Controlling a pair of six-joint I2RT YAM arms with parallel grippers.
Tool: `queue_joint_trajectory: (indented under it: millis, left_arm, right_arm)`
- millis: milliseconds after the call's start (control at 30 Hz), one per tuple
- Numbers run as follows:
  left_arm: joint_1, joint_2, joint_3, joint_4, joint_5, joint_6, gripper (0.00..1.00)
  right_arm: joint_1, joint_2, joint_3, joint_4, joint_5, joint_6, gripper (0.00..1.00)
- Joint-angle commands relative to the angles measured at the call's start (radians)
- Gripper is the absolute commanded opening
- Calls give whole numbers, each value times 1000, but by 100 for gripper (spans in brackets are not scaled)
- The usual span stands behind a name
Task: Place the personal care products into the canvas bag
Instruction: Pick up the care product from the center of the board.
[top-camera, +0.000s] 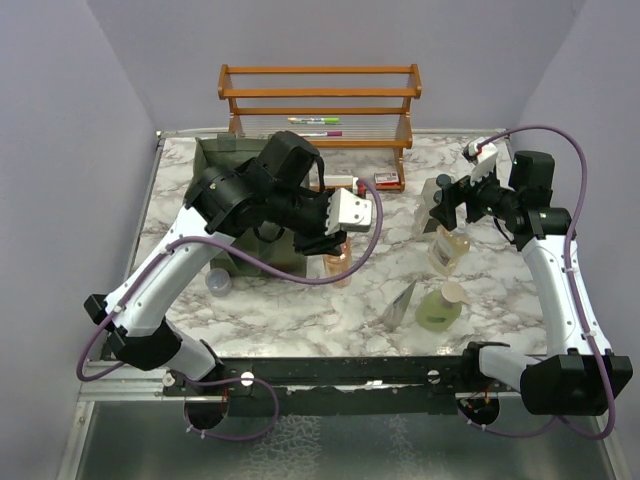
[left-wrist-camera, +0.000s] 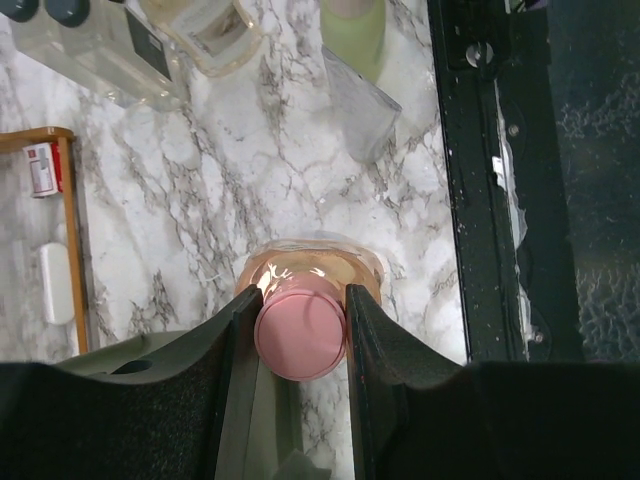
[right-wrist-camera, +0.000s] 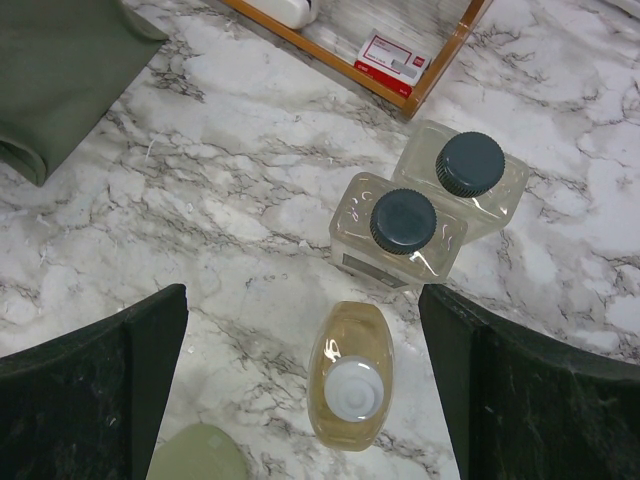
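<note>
One orange bottle (left-wrist-camera: 312, 268) is clamped at its pink cap in the left hand (left-wrist-camera: 300, 305), with the canvas bag (top-camera: 222, 160) just beside it. The right hand (right-wrist-camera: 302, 300) gapes empty over the clear bottles (right-wrist-camera: 403, 222) and the amber bottle (right-wrist-camera: 350, 370). Most look not yet bagged.

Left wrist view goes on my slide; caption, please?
Left gripper clamps the orange bottle by its pink cap, over the marble table.
</note>
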Motion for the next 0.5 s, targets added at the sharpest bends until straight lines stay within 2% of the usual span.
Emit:
queue_joint_trajectory:
  millis: [0,167,467]
  left_arm:
    - [-4,14,153,24,-30,-55,0]
    - [3,34,224,50,-85,-117,0]
    - [82,33,235,126,-50,-219,0]
  right_arm:
    - [-6,0,24,-3,-17,14,99]
    - [-6,0,20,0,-16,14,99]
    - [-6,-12,5,4,-2,11,99]
